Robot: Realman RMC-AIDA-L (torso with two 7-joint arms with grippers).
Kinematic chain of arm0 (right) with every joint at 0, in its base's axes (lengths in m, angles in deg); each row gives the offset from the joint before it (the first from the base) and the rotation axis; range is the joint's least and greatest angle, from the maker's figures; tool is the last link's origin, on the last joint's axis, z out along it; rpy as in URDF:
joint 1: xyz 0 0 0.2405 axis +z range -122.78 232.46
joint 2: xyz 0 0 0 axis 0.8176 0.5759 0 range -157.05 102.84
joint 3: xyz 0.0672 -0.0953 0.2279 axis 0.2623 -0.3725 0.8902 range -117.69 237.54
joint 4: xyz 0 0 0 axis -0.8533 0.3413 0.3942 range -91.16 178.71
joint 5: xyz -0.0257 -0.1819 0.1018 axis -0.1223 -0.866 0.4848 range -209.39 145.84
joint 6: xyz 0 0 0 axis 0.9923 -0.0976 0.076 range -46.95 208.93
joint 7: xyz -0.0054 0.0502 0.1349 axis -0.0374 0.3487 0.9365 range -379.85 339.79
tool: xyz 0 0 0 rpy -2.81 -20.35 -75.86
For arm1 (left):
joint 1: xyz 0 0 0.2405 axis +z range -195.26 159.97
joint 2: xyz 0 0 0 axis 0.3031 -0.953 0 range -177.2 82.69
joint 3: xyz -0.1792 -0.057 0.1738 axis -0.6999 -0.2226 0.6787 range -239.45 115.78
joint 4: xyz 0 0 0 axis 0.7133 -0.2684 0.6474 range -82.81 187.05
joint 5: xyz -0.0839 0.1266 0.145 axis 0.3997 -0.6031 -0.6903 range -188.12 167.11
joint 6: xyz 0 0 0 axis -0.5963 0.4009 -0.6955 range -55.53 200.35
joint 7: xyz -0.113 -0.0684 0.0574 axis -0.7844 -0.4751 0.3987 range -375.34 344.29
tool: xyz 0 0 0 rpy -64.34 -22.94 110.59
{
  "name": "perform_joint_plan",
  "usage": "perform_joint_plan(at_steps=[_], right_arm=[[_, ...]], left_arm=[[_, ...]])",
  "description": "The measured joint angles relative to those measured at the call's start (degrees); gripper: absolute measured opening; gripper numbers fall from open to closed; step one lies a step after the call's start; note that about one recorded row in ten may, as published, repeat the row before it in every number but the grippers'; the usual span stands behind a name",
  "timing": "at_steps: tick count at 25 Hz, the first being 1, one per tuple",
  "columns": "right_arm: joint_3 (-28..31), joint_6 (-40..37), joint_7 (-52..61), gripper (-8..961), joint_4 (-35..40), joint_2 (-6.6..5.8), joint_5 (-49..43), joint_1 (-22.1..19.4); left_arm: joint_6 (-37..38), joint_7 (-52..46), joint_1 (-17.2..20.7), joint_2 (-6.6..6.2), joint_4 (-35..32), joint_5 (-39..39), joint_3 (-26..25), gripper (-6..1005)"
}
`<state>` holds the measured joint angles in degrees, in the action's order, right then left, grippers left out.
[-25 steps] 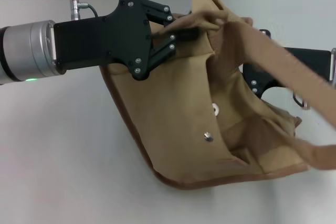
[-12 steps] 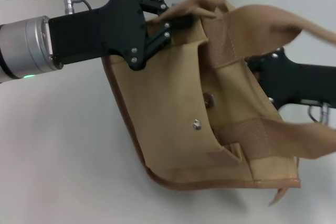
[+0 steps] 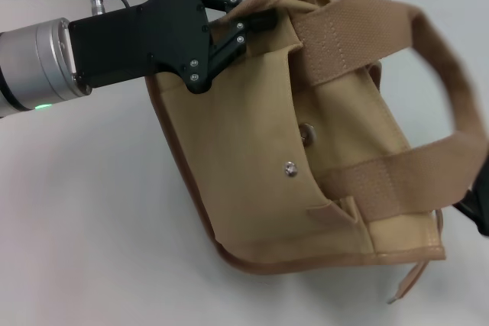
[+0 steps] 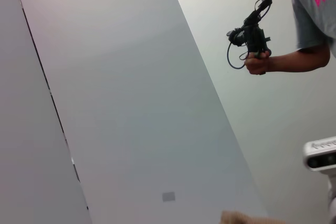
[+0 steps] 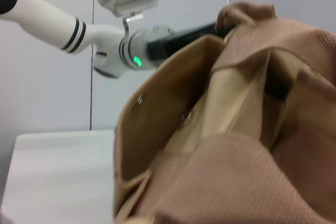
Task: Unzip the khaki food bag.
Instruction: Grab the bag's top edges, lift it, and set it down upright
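The khaki food bag (image 3: 252,158) is a tan canvas tote with brown piping, held tilted above the white table (image 3: 92,211) in the head view. My left gripper (image 3: 256,24) is shut on the bag's upper corner. A wide webbing handle (image 3: 451,89) arcs out to the right. A metal snap (image 3: 289,166) and a brown button (image 3: 307,132) show on the front. Only a black part of my right gripper (image 3: 477,205) shows at the right edge, behind the handle. The right wrist view looks close at the bag (image 5: 236,129), with my left arm (image 5: 142,51) behind it.
A thin strap end (image 3: 409,284) hangs below the bag's lower right corner. In the left wrist view a person's hand (image 4: 256,62) holds a device in front of a grey wall, and a small camera (image 4: 320,155) sits at the edge.
My right arm has drawn away to the right from behind the bag, nearly out of the head view. The handle has dropped back into view. My left gripper has shifted slightly up and left.
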<state>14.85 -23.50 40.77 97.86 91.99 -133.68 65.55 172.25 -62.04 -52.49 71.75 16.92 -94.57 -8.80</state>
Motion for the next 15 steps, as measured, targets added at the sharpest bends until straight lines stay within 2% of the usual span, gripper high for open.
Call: perform_joint_plan(at_steps=[6,10,11,12,15], right_arm=[[5.7,-2.0,-0.6,-3,-1.3,0.16,-6.7,-3.0],[7.9,-2.3,-0.2,-2,-2.6,0.17,-7.2,-3.4],[11.4,-3.2,1.3,-2,-3.9,0.11,-7.1,-2.9],[11.4,-3.2,1.3,-2,-3.9,0.11,-7.1,-2.9],[19.9,-5.8,3.2,-2,-5.9,0.05,-7.0,-1.6]], left_arm=[[-0.3,-0.1,-0.3,0.0,0.3,0.5,-0.1,69],[-0.5,-0.1,-0.3,0.0,0.3,0.9,0.0,68],[-0.5,-0.1,-0.3,0.0,0.3,0.9,0.0,68],[-0.5,-0.1,-0.3,0.0,0.3,0.9,0.0,68],[-0.6,-0.1,-0.2,0.0,0.3,0.9,0.2,68]])
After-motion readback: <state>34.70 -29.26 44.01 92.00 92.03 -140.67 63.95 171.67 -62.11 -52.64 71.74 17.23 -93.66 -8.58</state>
